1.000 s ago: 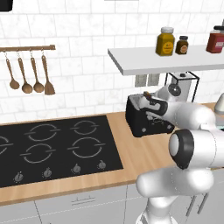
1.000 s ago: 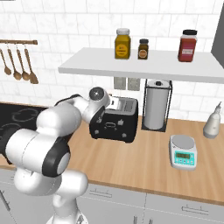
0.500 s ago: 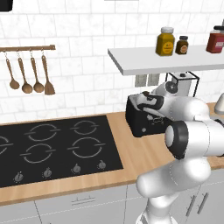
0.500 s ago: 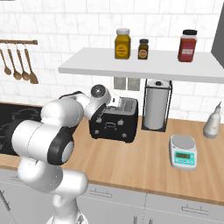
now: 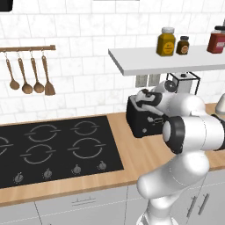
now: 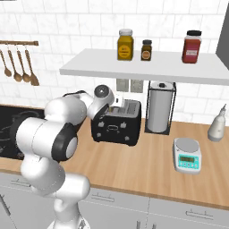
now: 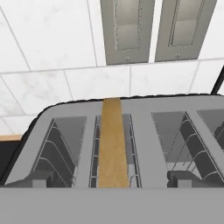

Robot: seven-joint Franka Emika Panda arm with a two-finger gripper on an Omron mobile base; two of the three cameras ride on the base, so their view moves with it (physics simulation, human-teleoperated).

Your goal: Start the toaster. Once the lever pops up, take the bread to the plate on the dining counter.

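Note:
The black toaster (image 5: pixel 145 124) (image 6: pixel 115 130) stands on the wood worktop under the wall shelf. Seen close from above in the hand view, its silver slotted top (image 7: pixel 144 111) holds the bread (image 7: pixel 113 144), a brown slice standing on edge in the second slot from the left. My gripper (image 5: pixel 146 97) (image 6: pixel 117 104) (image 7: pixel 109 178) hangs just over the toaster's top. It is open, with one finger (image 7: pixel 30 177) on each side of the bread slot and not touching the slice. The plate and the dining counter are out of view.
A black hob (image 5: pixel 52 149) lies left of the toaster. A paper-towel holder (image 6: pixel 159 107), a small scale (image 6: pixel 188 154) and a white bottle (image 6: pixel 217 126) stand to its right. The shelf (image 6: pixel 147 69) with jars hangs low above. Wall sockets (image 7: pixel 127 30) are behind.
The arm's elbow has swung round to the right and the hand has risen a little higher above the toaster's top. The toaster has not moved.

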